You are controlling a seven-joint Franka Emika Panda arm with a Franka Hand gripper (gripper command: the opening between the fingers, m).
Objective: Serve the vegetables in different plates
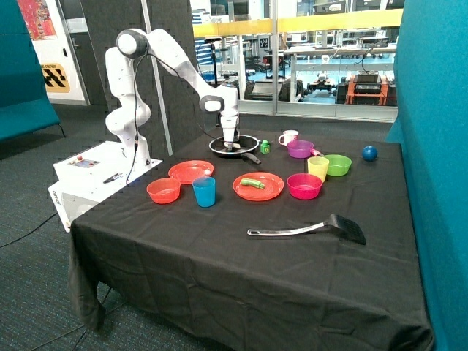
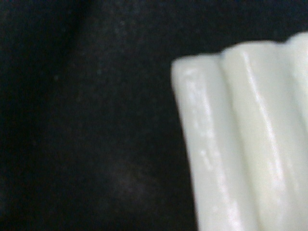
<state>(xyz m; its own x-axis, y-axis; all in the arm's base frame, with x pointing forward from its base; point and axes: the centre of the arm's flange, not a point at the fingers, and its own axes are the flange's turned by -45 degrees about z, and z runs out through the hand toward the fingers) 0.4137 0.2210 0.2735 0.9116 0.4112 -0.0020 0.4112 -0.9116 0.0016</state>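
Observation:
My gripper (image 1: 232, 148) is lowered into a black pan (image 1: 216, 147) at the back of the table. The wrist view shows a pale cream-white ribbed vegetable (image 2: 245, 144) very close, against the pan's dark bottom; the gripper itself does not show there. The green elongated vegetable (image 1: 253, 183) lies on the red-orange plate (image 1: 270, 191) in the middle of the table. The second red-orange plate (image 1: 191, 171) stands nearer the robot base with a small pale pink thing on its right side.
A red-orange bowl (image 1: 163, 190) and blue cup (image 1: 205, 191) stand by the plates. A pink bowl (image 1: 304, 186), yellow cup (image 1: 318, 168), green bowl (image 1: 338, 164), purple bowl (image 1: 300, 148), white mug (image 1: 289, 137), green cube (image 1: 265, 147), blue ball (image 1: 370, 153) and spatula (image 1: 307, 229) lie around.

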